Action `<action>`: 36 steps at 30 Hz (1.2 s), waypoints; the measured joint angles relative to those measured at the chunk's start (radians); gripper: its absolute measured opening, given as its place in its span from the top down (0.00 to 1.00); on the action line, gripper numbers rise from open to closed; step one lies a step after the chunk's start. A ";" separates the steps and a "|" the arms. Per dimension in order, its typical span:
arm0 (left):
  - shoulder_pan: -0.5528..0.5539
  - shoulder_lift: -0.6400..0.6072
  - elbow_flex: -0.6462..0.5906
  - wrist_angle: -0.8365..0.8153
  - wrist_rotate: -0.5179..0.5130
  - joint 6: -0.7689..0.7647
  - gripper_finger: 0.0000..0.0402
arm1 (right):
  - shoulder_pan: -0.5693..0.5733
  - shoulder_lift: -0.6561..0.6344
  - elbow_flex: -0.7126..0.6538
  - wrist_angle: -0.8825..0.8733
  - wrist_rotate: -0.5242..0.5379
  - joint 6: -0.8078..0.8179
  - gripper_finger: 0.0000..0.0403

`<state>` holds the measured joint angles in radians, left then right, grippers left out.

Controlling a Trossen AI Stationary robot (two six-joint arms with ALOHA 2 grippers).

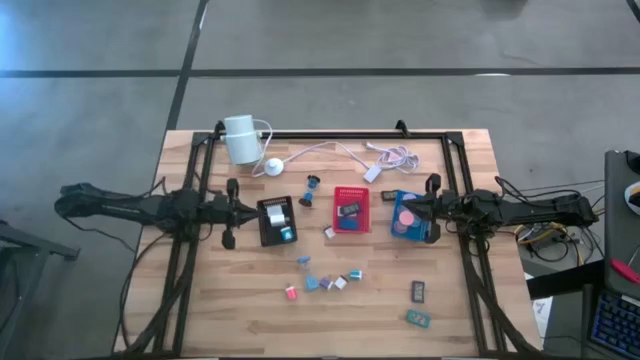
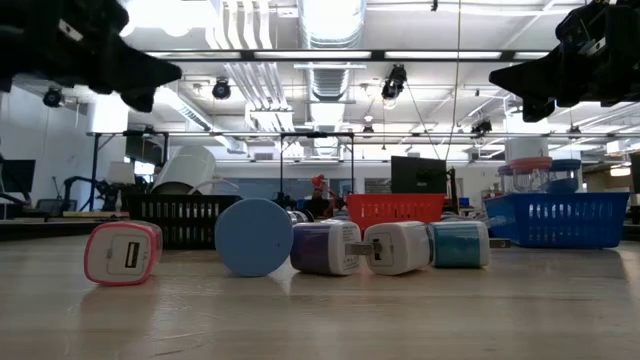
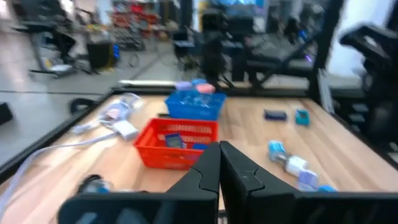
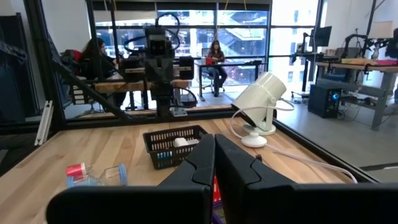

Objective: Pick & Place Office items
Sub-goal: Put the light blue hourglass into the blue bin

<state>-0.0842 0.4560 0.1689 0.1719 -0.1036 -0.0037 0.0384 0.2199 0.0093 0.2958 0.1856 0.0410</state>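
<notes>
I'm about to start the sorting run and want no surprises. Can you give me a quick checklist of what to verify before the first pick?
1. Left gripper empty, fingers shut: ok.
2. Right gripper empty, fingers shut: ok.
3. Loose office items clear of both arms: ok.
4. Black tray, red tray and blue tray upright on the table: ok.
5. White cable away from the loose items: ok.
6. Room left in the trays: cannot tell.

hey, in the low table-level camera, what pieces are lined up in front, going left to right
Pink-edged white block → blue round disc → purple block → white block → teal block.
</notes>
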 joint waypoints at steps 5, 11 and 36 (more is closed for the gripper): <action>-0.030 0.227 0.152 -0.025 0.008 0.016 0.98 | 0.000 0.000 0.000 0.000 0.000 0.002 0.98; -0.046 0.533 0.426 -0.306 0.008 -0.007 0.88 | 0.000 0.000 0.000 0.000 0.000 0.008 0.98; -0.173 1.272 1.043 -0.821 0.083 0.568 0.28 | 0.001 0.015 0.000 -0.007 0.000 0.004 0.98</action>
<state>-0.2571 1.7285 1.2118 -0.6486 -0.0210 0.5640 0.0391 0.2352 0.0093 0.2886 0.1852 0.0448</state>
